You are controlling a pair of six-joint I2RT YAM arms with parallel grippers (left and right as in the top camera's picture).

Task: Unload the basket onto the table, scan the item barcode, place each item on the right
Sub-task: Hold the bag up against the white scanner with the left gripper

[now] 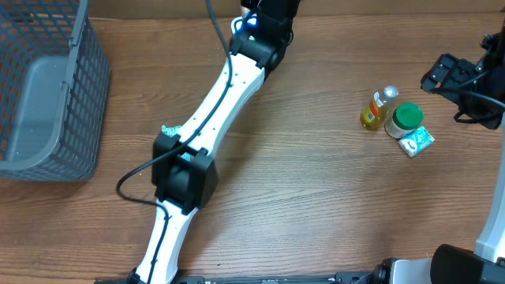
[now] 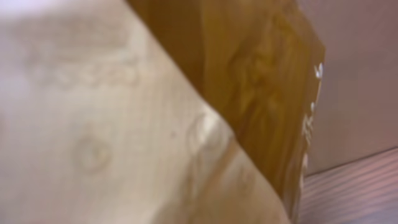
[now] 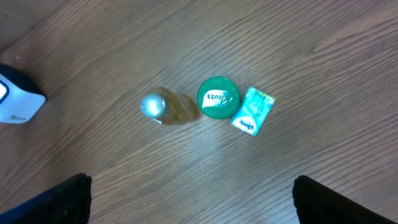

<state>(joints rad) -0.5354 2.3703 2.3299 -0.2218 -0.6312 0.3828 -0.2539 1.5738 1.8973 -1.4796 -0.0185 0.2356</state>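
Note:
A blurred tan and brown packet (image 2: 186,112), the item, fills the left wrist view, pressed close to the camera and hiding the fingers. It appears to be held in my left gripper (image 1: 268,16), which is at the table's far edge on its outstretched white arm, with a blue glow beside it. No barcode can be read. My right gripper (image 3: 202,205) hangs open over bare wood at the right, its dark fingertips (image 3: 68,199) wide apart and nothing between them.
A small yellow bottle (image 3: 165,109), a green-lidded jar (image 3: 217,98) and a teal packet (image 3: 252,111) sit together at the right. A grey mesh basket (image 1: 87,95) stands far left. Another teal scrap (image 1: 170,132) peeks out beside the left arm's elbow. A white-and-black device (image 3: 15,99) lies left of the bottle.

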